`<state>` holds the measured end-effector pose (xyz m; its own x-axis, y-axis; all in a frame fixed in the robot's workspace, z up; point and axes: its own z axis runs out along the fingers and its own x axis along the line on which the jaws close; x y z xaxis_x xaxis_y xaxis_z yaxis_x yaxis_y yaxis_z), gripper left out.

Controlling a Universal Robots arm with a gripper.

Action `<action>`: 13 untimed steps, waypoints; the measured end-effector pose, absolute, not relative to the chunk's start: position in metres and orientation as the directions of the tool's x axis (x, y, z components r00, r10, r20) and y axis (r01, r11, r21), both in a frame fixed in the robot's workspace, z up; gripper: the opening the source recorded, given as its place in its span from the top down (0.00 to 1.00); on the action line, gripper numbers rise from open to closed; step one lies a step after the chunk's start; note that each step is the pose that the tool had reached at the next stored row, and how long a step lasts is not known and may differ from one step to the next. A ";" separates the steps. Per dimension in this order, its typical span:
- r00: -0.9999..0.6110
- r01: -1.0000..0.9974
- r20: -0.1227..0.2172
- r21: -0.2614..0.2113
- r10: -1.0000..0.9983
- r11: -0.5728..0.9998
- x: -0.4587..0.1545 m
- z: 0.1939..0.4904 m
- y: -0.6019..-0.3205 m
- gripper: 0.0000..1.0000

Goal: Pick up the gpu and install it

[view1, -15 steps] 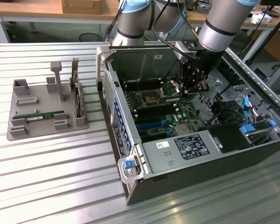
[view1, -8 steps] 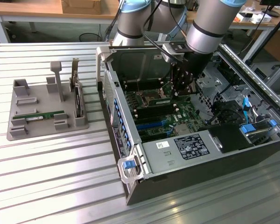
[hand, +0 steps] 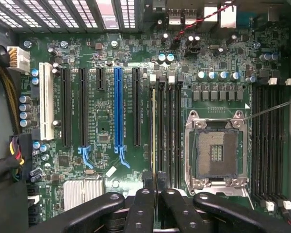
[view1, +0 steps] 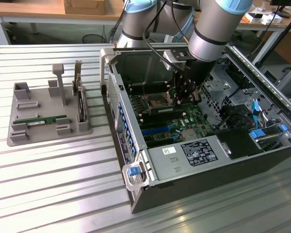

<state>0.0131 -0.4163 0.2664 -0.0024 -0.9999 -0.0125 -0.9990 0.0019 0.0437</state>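
My gripper (view1: 184, 97) hangs inside the open computer case (view1: 136, 194), low over the motherboard (view1: 186, 121) by the memory slots. In the wrist view its black fingers (hand: 144, 204) stand almost together, shut, above the row of memory slots (hand: 165, 126). A thin yellowish-green edge (hand: 153, 128) runs the length of the slot nearest the card slots, in line with the fingertips; I cannot tell whether it is a memory stick or whether the fingers grip it. Another green memory stick (view1: 41, 120) lies flat in the grey holder tray (view1: 19, 138) at the exterior view's left.
The tray also carries an upright card with a metal bracket (view1: 79, 82) and grey posts (view1: 59, 80). Next to the memory slots are the CPU socket (hand: 217, 150), black card slots and a blue slot (hand: 118, 107). Cables (hand: 12, 107) and drive bays (view1: 262, 138) crowd the case sides.
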 end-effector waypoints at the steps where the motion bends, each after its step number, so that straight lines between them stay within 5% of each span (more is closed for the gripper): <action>1: -0.002 -0.999 -0.012 0.044 -1.000 0.002 0.012 0.265 -0.416 0.88; 13: -0.002 -0.999 -0.001 0.044 -1.000 0.002 0.005 0.251 -0.412 0.88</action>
